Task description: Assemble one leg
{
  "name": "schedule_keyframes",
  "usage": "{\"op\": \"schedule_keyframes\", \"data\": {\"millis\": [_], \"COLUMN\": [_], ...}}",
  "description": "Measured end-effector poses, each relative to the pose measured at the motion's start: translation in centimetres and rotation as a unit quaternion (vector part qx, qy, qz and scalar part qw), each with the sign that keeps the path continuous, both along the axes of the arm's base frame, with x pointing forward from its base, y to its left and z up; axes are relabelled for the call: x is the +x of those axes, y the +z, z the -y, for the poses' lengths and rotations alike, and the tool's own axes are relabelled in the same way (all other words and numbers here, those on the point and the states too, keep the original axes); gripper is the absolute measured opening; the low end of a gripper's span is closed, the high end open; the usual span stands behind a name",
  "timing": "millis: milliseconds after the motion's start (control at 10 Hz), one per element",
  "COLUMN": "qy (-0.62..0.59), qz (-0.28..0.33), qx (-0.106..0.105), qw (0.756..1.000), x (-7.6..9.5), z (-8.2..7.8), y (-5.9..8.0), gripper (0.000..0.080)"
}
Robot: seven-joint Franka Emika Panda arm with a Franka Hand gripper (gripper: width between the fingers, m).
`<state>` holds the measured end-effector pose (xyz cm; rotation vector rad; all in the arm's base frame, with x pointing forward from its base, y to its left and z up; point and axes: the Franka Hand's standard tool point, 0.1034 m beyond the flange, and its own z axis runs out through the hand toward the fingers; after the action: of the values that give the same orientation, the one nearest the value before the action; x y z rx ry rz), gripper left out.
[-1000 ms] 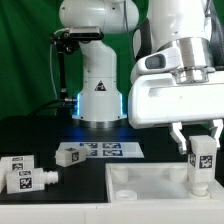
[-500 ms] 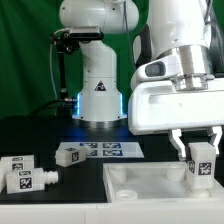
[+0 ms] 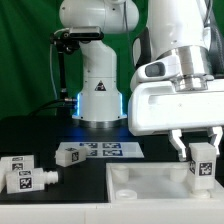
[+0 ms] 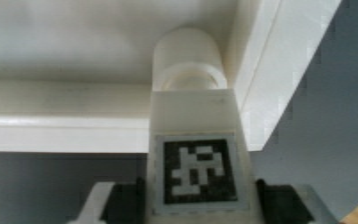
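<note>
From where I stand, the claw [image 3: 199, 150] is clamped on the leg [image 3: 203, 166]. One finger is pressed against each side of the post's upper part, and the post hangs upright with its tagged face towards us. That grip makes sense to me: holding it high leaves the lower end free to go into a hole, and holding it vertical keeps it in line with the hole.

The leg is at the exterior view's right, over the near-right corner of the white slab [image 3: 150, 186]. Its lower end is down at the slab's surface. I cannot tell whether it is already seated or only resting there, because that corner runs off the edge of the picture.

A round corner socket [image 3: 120, 175] shows at the slab's other end, so I judge that a matching one lies under the post. In the wrist view the leg [image 4: 197, 110] runs straight out from between the fingers [image 4: 279, 200] towards the slab's raised rim [image 4: 282, 60], which suggests it is squarely lined up.

Three more posts [image 3: 30, 180] lie well off on the black worktop [image 3: 40, 135], beside the marker board [image 3: 112, 151]. They are out of the arm's way
</note>
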<state>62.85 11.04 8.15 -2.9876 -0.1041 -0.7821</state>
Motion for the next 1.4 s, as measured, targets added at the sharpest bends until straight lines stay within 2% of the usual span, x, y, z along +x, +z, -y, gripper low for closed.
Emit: {"op": "schedule_keyframes", "data": {"millis": [100, 200, 300, 500, 700, 800, 1100, 1200, 1400], "qy": [0.0, 0.0, 0.0, -0.002, -0.004, -0.005, -0.021, -0.026, -0.029], "qz": [0.0, -0.006, -0.022, -0.065, -0.154, -0.204, -0.296, -0.299, -0.29], "qx": [0.0, 0.0, -0.001, 0.0, -0.003, -0.005, -0.005, -0.003, -0.002], "qw": [1.0, 1.0, 1.0, 0.998, 0.988, 0.979, 0.955, 0.954, 0.957], "x": [0.0, -0.1, 0.0, 1.0, 2.2, 2.0, 0.6, 0.6, 0.7], "z": [0.0, 0.0, 0.0, 0.0, 0.3, 0.6, 0.0, -0.4, -0.1], "y": [0.0, -0.1, -0.1, 0.6, 1.6, 1.5, 0.5, 0.3, -0.3], "gripper": [0.0382, 0.0561, 0.0634, 0.0645, 0.0649, 0.0649, 0.0649, 0.0649, 0.0649]}}
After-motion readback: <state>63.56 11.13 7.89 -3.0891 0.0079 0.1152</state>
